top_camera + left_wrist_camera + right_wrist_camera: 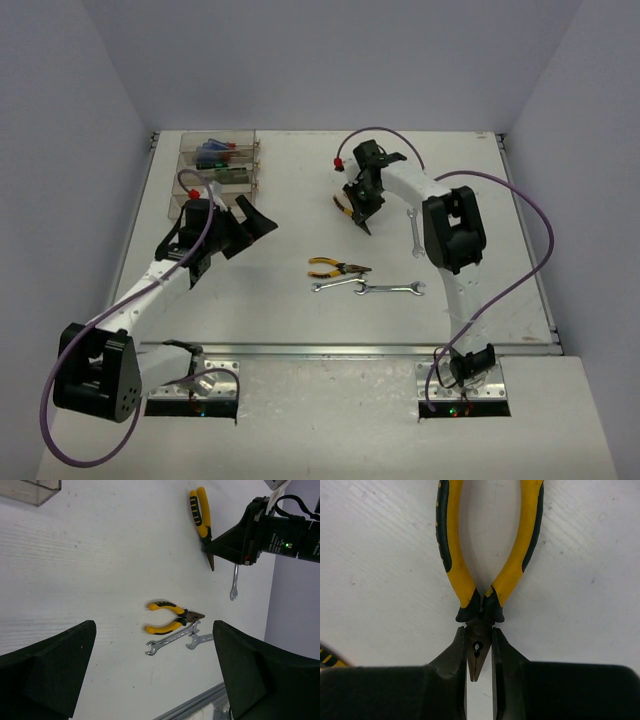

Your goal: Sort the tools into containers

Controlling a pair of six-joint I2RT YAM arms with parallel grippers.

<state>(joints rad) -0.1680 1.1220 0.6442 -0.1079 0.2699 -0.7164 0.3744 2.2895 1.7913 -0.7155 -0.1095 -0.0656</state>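
White tabletop (250,300), boxed in by plain grey walls, nothing fancy to be seen around it. The left arm's black two-finger gripper (155,680) was held over the table by the near end of the bins. Its fingers were spread about as wide as they go, with nothing between them.

The right arm's black two-finger gripper (479,652) was parked toward the far middle, pinched onto the steel nose of a pair of yellow-and-black-handled steel pliers (457,575). The handles were pointed away from the fingers. Whether that pair was resting on the table couldn't be told.

Clear, shallow plastic bins (248,140) were joined in a stepped row at the far left, and blue- and red-handled screwdrivers (215,152) could be made out in the farthest one.

A second pair (338,267) of the same pliers was lying mid-table. One silver open-end wrench (335,285) was just beside it, and another wrench (390,290) was laid end to end with that. A third wrench (415,228) was set apart, close to the right arm.
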